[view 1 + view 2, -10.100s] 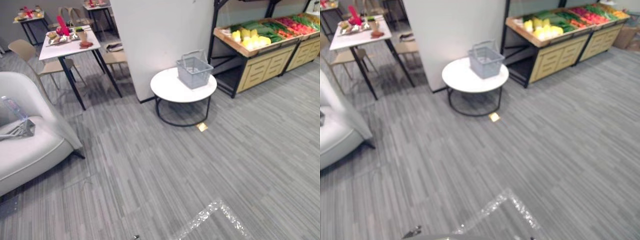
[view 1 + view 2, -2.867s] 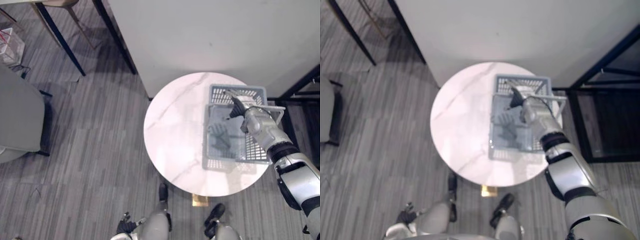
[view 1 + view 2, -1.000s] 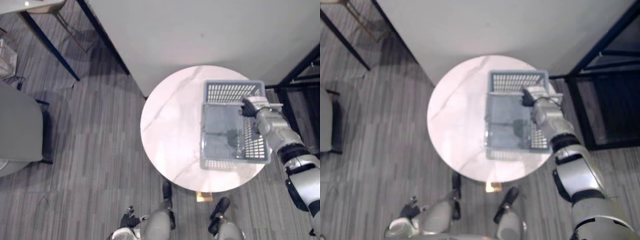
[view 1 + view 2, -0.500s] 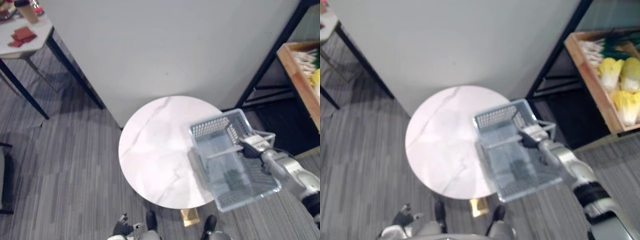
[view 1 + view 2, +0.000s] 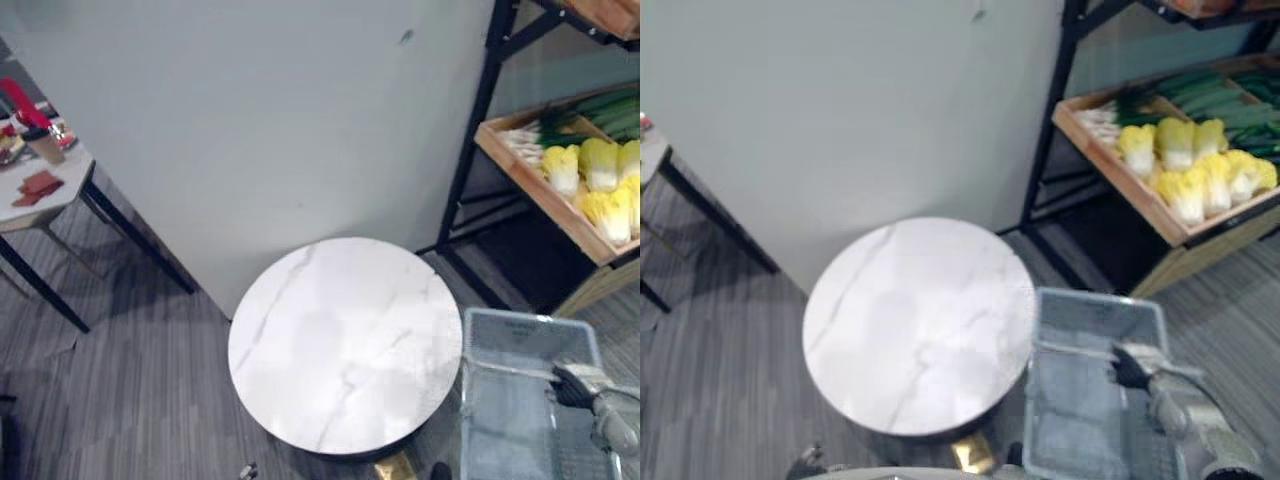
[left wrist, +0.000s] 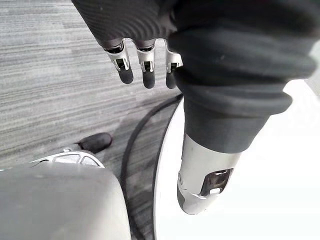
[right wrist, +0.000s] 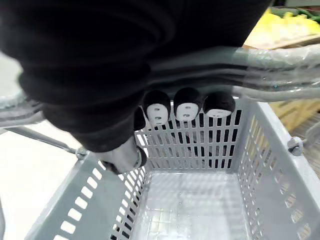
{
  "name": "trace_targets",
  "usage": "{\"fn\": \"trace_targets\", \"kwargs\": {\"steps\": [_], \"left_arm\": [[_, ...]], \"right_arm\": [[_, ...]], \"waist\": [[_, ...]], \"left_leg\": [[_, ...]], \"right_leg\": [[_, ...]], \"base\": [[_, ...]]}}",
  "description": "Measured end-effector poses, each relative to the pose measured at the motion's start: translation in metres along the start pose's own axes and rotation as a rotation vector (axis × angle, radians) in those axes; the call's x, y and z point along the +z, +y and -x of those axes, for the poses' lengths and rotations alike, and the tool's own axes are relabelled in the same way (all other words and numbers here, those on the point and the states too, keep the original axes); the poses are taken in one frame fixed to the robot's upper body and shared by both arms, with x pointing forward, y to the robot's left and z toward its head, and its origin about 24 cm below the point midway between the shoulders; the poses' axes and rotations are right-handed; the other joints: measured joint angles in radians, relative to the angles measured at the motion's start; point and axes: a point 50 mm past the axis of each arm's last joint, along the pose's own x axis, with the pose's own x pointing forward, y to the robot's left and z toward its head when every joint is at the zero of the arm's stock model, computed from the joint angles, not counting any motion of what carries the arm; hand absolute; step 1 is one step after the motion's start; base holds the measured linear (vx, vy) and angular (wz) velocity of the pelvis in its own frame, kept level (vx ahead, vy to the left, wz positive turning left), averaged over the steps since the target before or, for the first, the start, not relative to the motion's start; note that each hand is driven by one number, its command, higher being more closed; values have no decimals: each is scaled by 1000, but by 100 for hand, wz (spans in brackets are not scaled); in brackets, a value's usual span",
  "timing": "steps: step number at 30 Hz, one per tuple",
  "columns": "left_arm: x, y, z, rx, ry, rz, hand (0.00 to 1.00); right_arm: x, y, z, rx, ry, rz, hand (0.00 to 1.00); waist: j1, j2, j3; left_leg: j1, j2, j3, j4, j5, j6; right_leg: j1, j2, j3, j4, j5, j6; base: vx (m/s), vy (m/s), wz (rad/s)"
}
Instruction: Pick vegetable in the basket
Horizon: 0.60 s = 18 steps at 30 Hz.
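Note:
My right hand [image 5: 578, 386] is shut on the handle [image 7: 280, 60] of a grey plastic basket [image 5: 528, 324], its fingers [image 7: 186, 106] curled round the bars. The basket hangs off the round table's right edge, low at the right. Its slotted inside [image 7: 195, 200] holds nothing. Yellow-green cabbages [image 5: 1188, 165] lie in a wooden crate [image 5: 1110, 165] on the rack at the upper right, with long green vegetables [image 5: 1205, 92] behind them. My left hand [image 6: 145, 67] hangs by my side above the floor with straight fingers, holding nothing.
A round white marble table [image 5: 345, 345] stands in front of a pale wall panel [image 5: 280, 120]. A black rack post [image 5: 472, 150] rises between the panel and the crate. A small table with food [image 5: 40, 185] stands at the far left.
The view has swung up and towards the rack. The basket, held by my right hand, has come off the table top and now hangs past its right edge.

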Motion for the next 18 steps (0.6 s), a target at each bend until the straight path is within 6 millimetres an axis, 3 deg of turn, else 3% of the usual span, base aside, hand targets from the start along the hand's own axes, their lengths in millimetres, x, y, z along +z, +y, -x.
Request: {"fn": "trace_targets", "kwargs": {"steps": [3, 7, 15, 18], "left_arm": [[0, 0, 0, -1, -5, -1, 0], [2, 0, 0, 0, -8, -1, 0], [-3, 6, 1, 38, 3, 29, 0], [-2, 6, 1, 37, 1, 26, 0]], "right_arm": [[-3, 26, 8, 57, 54, -57, 100], [-2, 42, 12, 78, 84, -98, 100], [-4, 50, 13, 65, 138, -170, 100], [-9, 46, 15, 22, 171, -206, 100]], "waist": [[-1, 0, 0], [-3, 2, -1], [-3, 1, -2], [-9, -14, 0]], "left_leg": [[11, 6, 4, 0, -5, -5], [9, 8, -3, 3, -8, -7], [58, 3, -5, 7, -18, -3], [76, -29, 42, 6, -39, 6]], "right_leg": [[14, 8, 3, -12, 0, 0], [17, 10, -6, -13, -2, -3], [47, 0, -13, 26, -18, -3], [-13, -38, 41, 115, -45, 12]], "base": [[2, -14, -6], [0, -5, 4], [9, 1, 3], [-35, 80, -35]]}}
